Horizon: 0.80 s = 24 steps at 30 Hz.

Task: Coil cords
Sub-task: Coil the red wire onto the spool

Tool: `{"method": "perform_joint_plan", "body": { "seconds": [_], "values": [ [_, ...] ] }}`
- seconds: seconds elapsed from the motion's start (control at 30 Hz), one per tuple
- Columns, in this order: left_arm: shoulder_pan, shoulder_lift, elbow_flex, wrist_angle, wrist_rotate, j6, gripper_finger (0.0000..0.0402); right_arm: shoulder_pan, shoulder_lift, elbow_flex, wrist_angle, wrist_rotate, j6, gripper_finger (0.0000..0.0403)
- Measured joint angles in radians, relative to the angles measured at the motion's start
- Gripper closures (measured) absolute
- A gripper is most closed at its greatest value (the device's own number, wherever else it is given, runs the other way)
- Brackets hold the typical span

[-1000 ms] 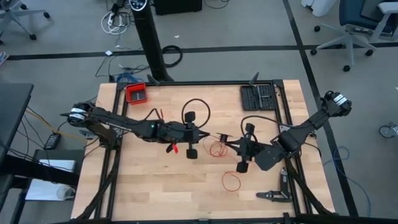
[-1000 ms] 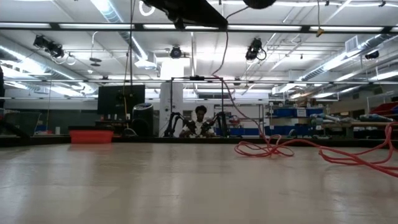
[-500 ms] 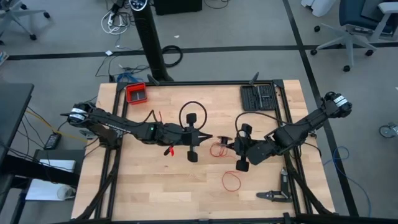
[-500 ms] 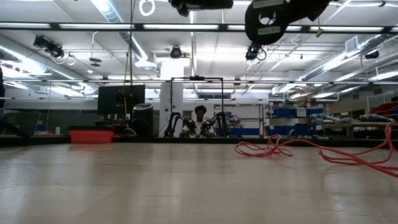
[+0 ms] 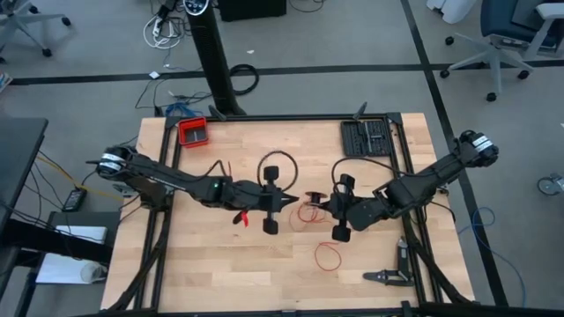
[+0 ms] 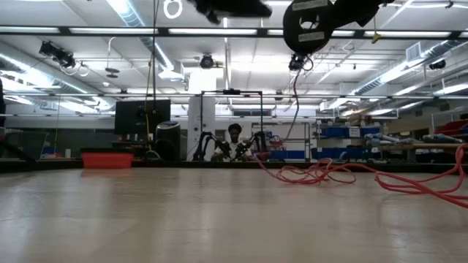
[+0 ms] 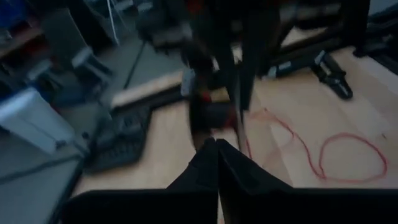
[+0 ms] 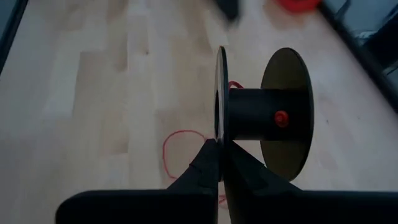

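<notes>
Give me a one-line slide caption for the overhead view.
Both grippers, left and right, meet mid-table above the loose red cord.

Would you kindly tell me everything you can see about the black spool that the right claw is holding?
The black plastic-looking spool has two thin round flanges joined by a short cylindrical core, which carries a small red dot. No cord looks wound on it. Its axis lies level, over the middle of the light wooden table. The right claw is shut on the rim of one flange. The thin red cord lies looped on the table beyond it.
</notes>
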Motion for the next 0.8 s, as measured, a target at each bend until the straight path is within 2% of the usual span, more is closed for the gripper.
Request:
{"method": "perform_joint_plan", "body": {
  "seconds": [0.2,0.3,0.47,0.6,0.8],
  "values": [
    [0.034,0.073,-0.001,-0.011,0.035,-0.104,0.0392,0.032,-0.028,0.0,0.066,0.171,-0.039,0.0399],
    [0.048,0.119,-0.001,-0.006,0.069,-0.133,0.0372,0.058,-0.044,0.0,0.082,0.261,-0.044,0.0398],
    [0.066,0.182,-0.002,0.015,0.115,-0.243,0.0337,0.09,-0.056,0.0,0.085,0.354,-0.062,0.0398],
    [0.082,0.207,-0.002,0.012,0.141,-0.344,0.0318,0.109,-0.058,0.0,0.077,0.438,-0.07,0.0398],
    [0.118,0.208,-0.001,0.021,0.141,-0.502,0.0314,0.152,-0.058,0.0,0.073,0.573,-0.147,0.0398]
  ]
}}
